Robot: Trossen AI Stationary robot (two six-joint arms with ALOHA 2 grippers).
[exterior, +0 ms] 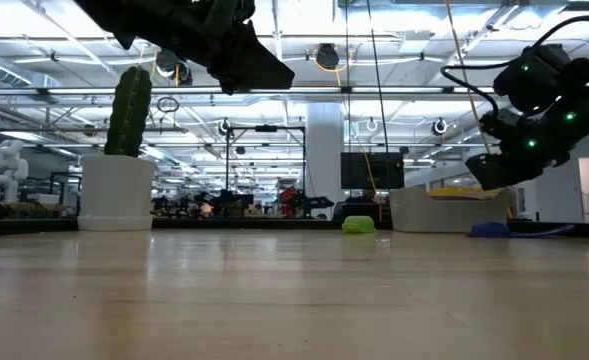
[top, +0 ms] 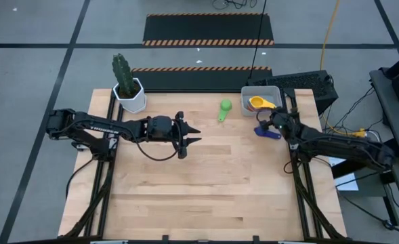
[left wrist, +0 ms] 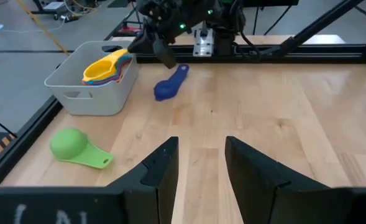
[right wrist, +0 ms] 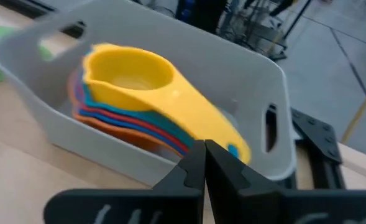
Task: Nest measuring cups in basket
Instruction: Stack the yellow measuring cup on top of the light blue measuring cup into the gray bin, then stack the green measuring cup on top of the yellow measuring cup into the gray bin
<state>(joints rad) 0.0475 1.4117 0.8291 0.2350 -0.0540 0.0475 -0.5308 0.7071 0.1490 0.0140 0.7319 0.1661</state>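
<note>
The light grey basket (top: 274, 91) sits at the table's far right and holds a nested stack of cups with the yellow cup (right wrist: 130, 71) on top; blue, red and orange rims show beneath it. The dark blue cup (left wrist: 169, 85) lies on the table in front of the basket. The green cup (left wrist: 71, 145) lies mouth down to the basket's left. My right gripper (right wrist: 204, 158) is shut and hovers by the basket's near wall, above the dark blue cup. My left gripper (left wrist: 199, 152) is open above the table's middle, raised off the wood.
A white hexagonal pot with a cactus (top: 127, 87) stands at the far left corner. Bare wood (top: 206, 190) covers the middle and near half of the table. The table's black frame rail (left wrist: 21, 134) runs just beyond the basket and the green cup.
</note>
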